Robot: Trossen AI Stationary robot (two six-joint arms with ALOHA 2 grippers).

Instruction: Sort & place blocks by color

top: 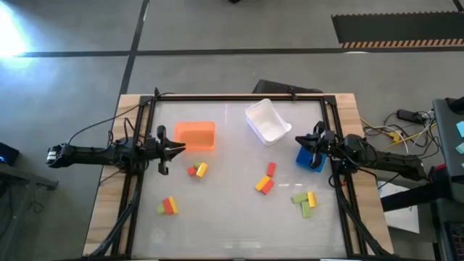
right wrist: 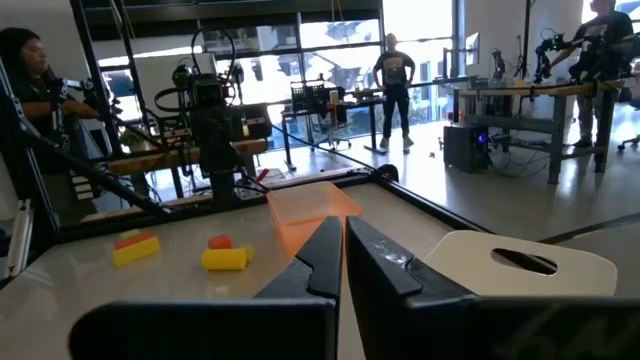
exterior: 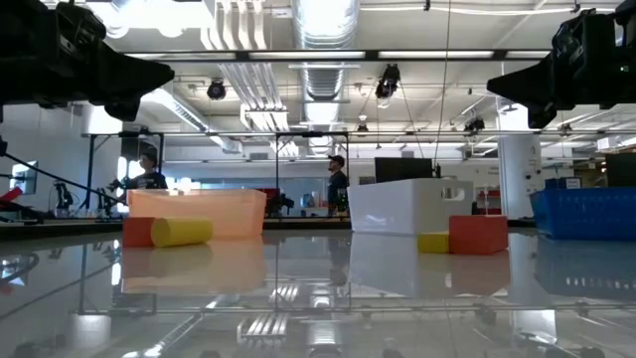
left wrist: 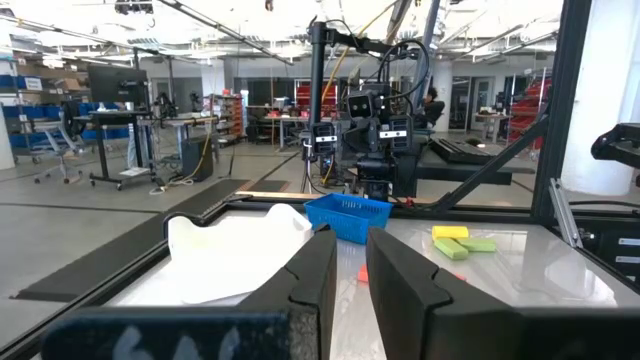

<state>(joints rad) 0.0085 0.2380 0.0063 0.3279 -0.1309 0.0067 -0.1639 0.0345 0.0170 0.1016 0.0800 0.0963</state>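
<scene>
The red, yellow and green block cluster lies on the surface just ahead of the left tool, nearer than any other blocks. Left tool nearly closed, empty; right tool, closed, hovers over the blue bin.

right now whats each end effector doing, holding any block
Left end effector: nearly closed, a narrow gap, holding nothing.
Right end effector: closed, holding nothing.
</scene>
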